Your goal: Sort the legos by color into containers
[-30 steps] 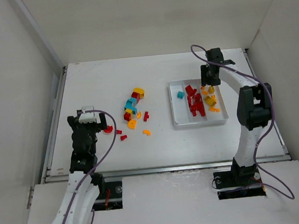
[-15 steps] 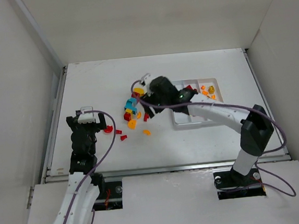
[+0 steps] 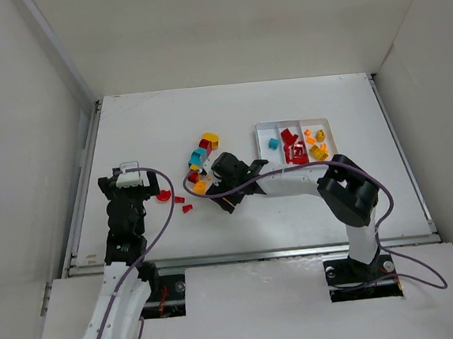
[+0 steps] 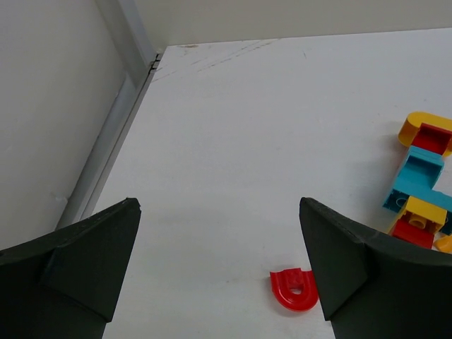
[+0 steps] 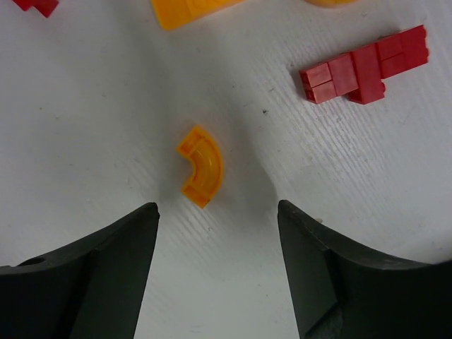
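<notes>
Right wrist view shows the right gripper (image 5: 217, 212) spread over an orange arc (image 5: 201, 166) at the tabletop's (image 5: 85, 106) middle, red brick near the right edge; closing off-centre could squirt the arc sideways.

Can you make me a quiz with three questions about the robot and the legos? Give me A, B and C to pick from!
1. Where in the tray is the teal brick?
A. left compartment
B. middle compartment
C. right compartment

2. What colour is the curved piece between the jaws of the right gripper?
A. red
B. orange
C. teal

3. How are the right gripper's jaws?
A. shut on a brick
B. out of view
C. open, holding nothing

Answers:
1 A, the top view shows it just inside the tray's left rim.
2 B, the wrist view shows it orange.
3 C, they stand apart and the piece lies untouched between them.
</notes>
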### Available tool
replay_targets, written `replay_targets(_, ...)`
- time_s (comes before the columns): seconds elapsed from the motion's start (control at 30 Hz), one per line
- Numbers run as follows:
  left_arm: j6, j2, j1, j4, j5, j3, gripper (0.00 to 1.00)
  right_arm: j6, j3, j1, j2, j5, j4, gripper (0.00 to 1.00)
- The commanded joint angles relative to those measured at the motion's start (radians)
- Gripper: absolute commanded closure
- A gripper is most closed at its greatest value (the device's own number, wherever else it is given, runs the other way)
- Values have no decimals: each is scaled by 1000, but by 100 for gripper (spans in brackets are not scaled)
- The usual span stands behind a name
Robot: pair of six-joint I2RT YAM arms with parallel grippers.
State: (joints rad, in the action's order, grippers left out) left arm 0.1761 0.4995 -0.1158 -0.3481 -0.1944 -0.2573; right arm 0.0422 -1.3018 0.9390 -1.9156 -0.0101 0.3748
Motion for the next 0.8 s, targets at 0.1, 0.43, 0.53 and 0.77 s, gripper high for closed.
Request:
replay_targets(0.1, 13, -22, 7, -46, -20, -43, 6, -7, -39, 36, -48, 25, -88, 29)
replay_targets(0.43, 13, -22, 7, -55, -20, -43, 6, -16, -90, 58, -97, 76, -79, 70)
replay_targets(0.53, 13, -22, 16, -55, -11, -43, 6, -16, -68, 58, -83, 88, -79, 78)
replay_targets(0.77, 13, -22, 16, -46, -2, -43, 6, -74, -47, 58, -8, 131, -79, 100)
